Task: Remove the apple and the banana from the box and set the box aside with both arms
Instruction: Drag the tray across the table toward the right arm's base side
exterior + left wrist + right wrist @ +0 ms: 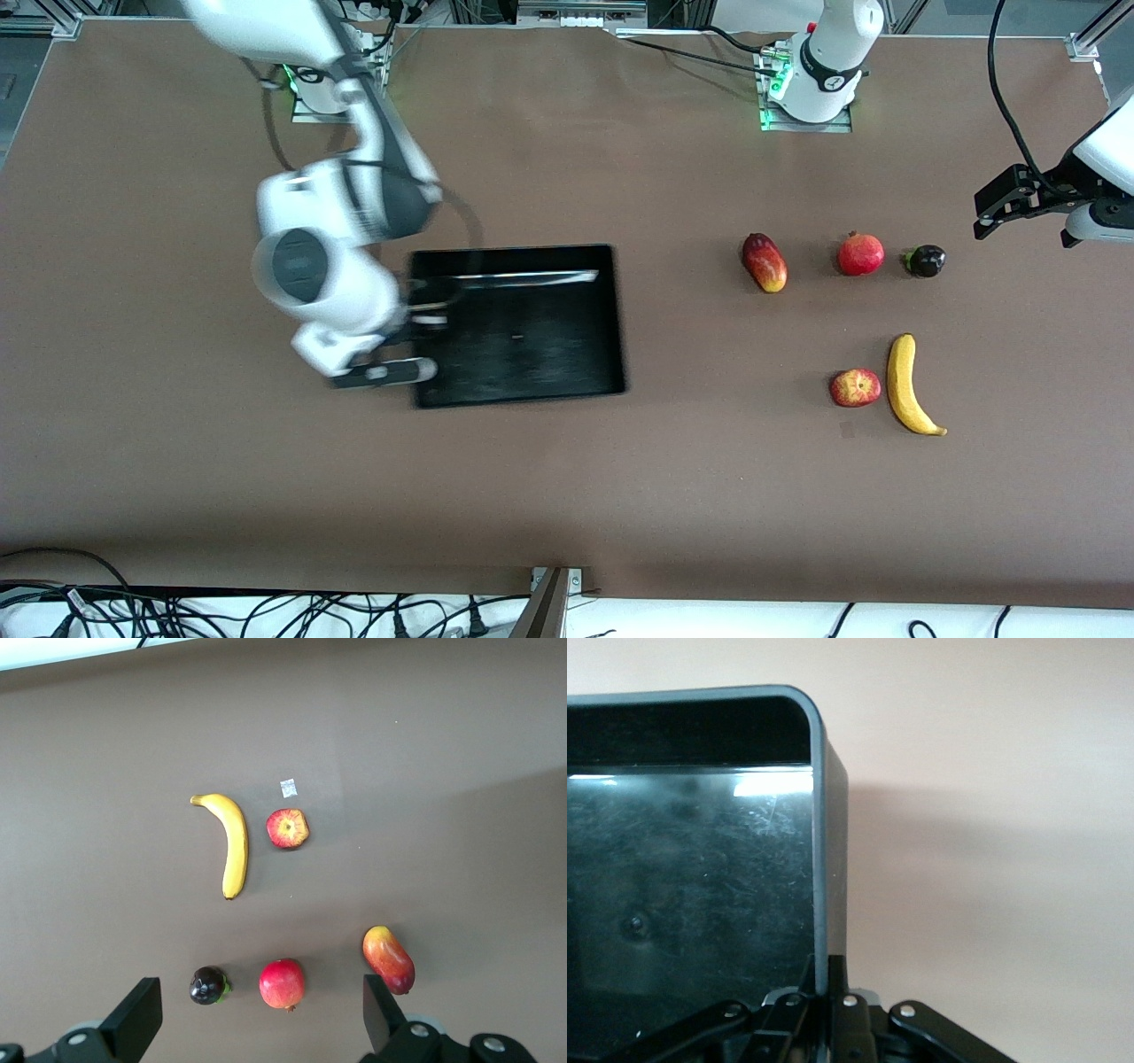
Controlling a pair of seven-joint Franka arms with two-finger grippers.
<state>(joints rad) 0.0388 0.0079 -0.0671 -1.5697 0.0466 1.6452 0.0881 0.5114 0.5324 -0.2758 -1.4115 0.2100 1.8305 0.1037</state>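
Fingers of the right end effector (829, 992) pinch the black tray's (518, 354) wall at the right arm's end. Left end effector (257, 1014) hangs open over the table (567, 496) above mango (388, 958) and pomegranate (283, 983); apple (855, 387) lies just beside banana (907, 385).

the right gripper (830, 992) sits at the picture's lower edge, its black fingers (843, 979) pinched on the thin side wall of the glossy black tray (819, 859); one rounded corner of the tray shows; its scuffed floor carries a bright reflection; bare brown table (992, 859) lies alongside.
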